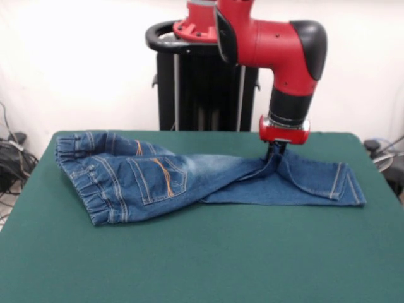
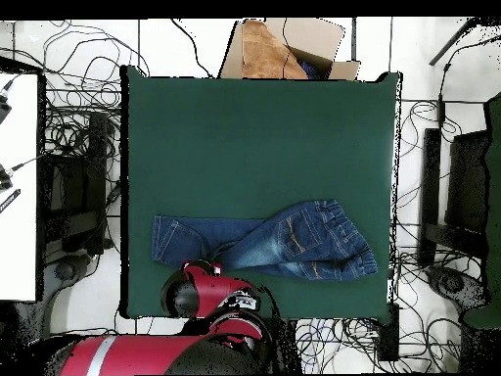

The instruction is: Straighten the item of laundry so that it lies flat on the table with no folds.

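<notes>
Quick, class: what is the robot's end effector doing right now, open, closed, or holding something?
End effector: down at the jeans on the table, with denim bunched up around its tip; it is closed, holding the denim.

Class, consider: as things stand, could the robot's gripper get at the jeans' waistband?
Probably yes. The gripper is down at the legs of the jeans, and only bare table surrounds the waistband, leaving the way free.

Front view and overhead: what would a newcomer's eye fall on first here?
The red arm comes down onto the jeans, its gripper buried in a bunched ridge of denim near the leg end. The jeans lie crosswise on the green table, toward the robot's edge of it, waistband at one end, legs folded over each other, not yet flat. Overhead, a cardboard box sits past the table's far edge.
</notes>
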`<action>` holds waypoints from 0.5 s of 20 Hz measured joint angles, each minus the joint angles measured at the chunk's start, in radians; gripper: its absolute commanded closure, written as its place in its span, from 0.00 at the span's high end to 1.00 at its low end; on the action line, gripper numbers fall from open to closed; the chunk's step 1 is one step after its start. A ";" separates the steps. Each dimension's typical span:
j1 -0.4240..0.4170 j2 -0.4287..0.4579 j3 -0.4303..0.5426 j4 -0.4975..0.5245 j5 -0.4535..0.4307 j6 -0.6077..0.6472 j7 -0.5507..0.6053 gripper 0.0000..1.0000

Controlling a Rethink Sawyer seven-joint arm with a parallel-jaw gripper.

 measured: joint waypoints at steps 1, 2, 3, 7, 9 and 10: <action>0.000 0.000 0.000 0.000 0.000 0.000 0.000 0.00; 0.000 0.000 0.000 0.000 0.000 0.000 0.000 0.00; 0.000 0.000 0.000 0.000 0.000 0.000 0.000 0.00; -0.003 0.000 0.002 0.000 -0.006 0.000 0.000 0.00; -0.010 -0.001 0.006 0.000 -0.014 0.000 0.000 0.00; -0.014 -0.001 0.008 0.000 -0.017 0.000 0.000 0.00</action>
